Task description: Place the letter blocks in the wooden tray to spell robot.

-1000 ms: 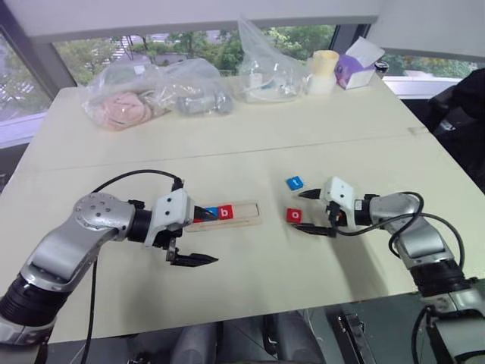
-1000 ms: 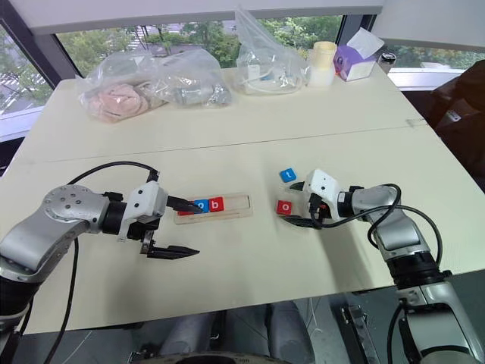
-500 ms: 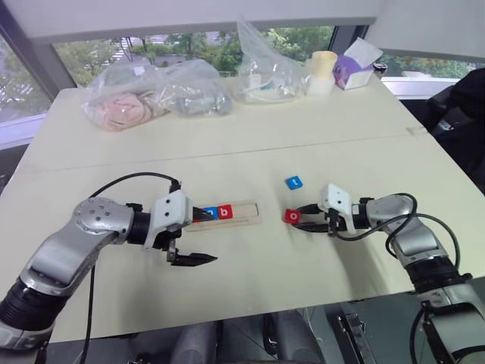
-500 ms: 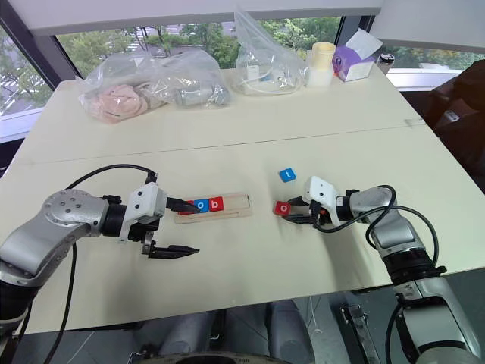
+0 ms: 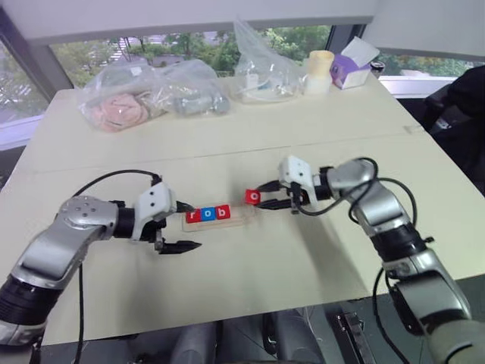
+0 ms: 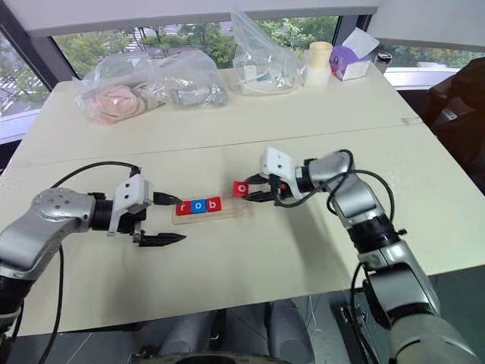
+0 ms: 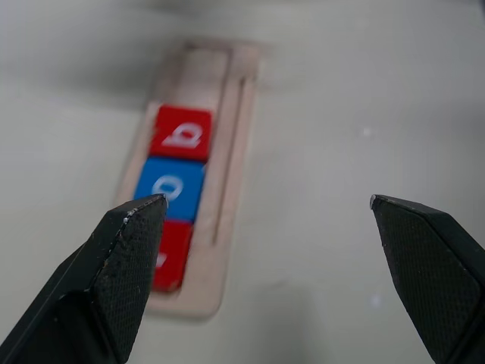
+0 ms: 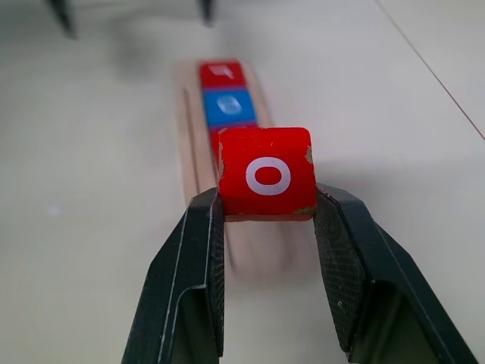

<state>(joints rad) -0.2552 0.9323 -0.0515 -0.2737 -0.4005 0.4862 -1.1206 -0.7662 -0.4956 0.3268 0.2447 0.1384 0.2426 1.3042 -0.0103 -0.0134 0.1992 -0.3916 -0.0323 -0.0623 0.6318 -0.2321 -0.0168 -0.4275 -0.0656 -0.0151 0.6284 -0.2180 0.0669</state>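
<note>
- Head views: wooden tray [image 5: 227, 221] lying mid-table, holding red r [image 5: 192, 216], blue o [image 5: 207, 214] and red b [image 5: 222, 213] side by side at its left end, with the right part of the groove bare.
- Right gripper [image 5: 263, 200] clamped on the red o block [image 5: 252, 197], carried above the tray's right end, apparently clear of the wood.
- Left gripper [image 5: 184, 227] spread wide and empty, just left of and nearer than the tray, one finger close to the r.
- Clear plastic bags [image 5: 151, 91], a pale cup [image 5: 319, 71] and a purple tissue box [image 5: 352, 62] sitting along the far edge, well away from the work.
- Left wrist view: two black fingertips [image 7: 129, 254] set far apart, nothing between; tray beyond, b farthest, o in the middle, r partly hidden behind one fingertip.
- Right wrist view: red o pinched by its two side edges between the pads [image 8: 208, 254], white letter facing up, tray running away underneath with the row of placed tiles at its far end.
- Risks, as a judgement: narrow edge grip could let the tile twist or slip on the way down; lowering off-line could catch the groove's lip and leave the tile tilted; pushing in against the b could slide the unheld tray; stray left finger could nudge the r.
</note>
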